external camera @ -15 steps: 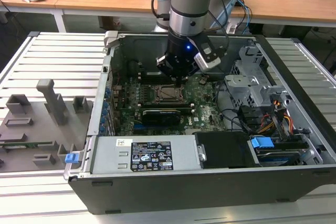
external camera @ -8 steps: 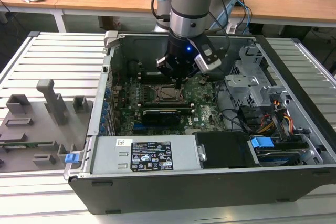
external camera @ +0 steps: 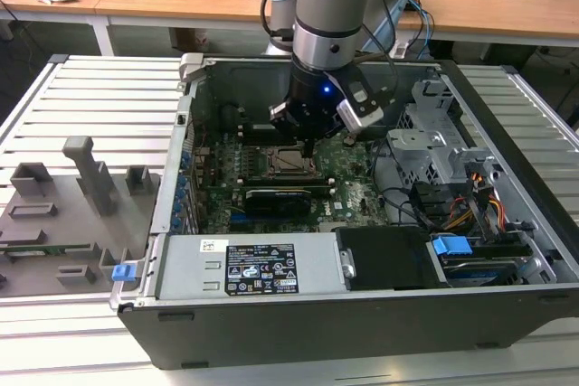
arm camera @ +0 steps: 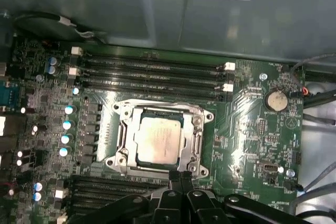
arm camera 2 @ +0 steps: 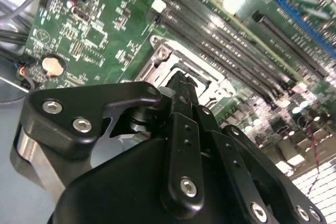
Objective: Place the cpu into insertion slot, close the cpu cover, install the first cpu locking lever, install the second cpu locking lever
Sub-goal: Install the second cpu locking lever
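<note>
The closed fingers (arm camera: pixel 180 178) are hovering just beside the cpu cover (arm camera: pixel 159 139); memory slots (arm camera: pixel 152 72) are lying beyond it, and case walls (external camera: pixel 185 133) are hemming the board.

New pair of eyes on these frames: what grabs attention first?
The grey robot arm plunging into the open computer case, its tool hanging just above the green motherboard. In the first wrist view, the cpu sits in its socket with the cpu cover framing it, between rows of memory slots.
</note>
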Action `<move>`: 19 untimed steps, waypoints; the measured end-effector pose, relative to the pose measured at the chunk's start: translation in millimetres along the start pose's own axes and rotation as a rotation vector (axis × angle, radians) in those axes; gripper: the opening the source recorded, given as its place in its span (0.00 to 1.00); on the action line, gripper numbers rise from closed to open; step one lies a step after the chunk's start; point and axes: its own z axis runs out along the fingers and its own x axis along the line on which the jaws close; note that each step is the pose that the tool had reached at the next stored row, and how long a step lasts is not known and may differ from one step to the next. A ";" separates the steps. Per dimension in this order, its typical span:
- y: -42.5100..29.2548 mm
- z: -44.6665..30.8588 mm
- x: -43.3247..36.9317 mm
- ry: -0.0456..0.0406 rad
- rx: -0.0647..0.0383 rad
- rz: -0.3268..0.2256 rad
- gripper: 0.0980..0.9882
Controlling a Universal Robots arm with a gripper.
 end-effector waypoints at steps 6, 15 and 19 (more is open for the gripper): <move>-5.8 -0.1 0.6 -0.0009 -0.009 0.000 0.01; -13.3 -0.5 1.2 -0.0020 -0.020 0.000 0.01; -16.3 -0.7 1.5 -0.0020 -0.020 0.000 0.01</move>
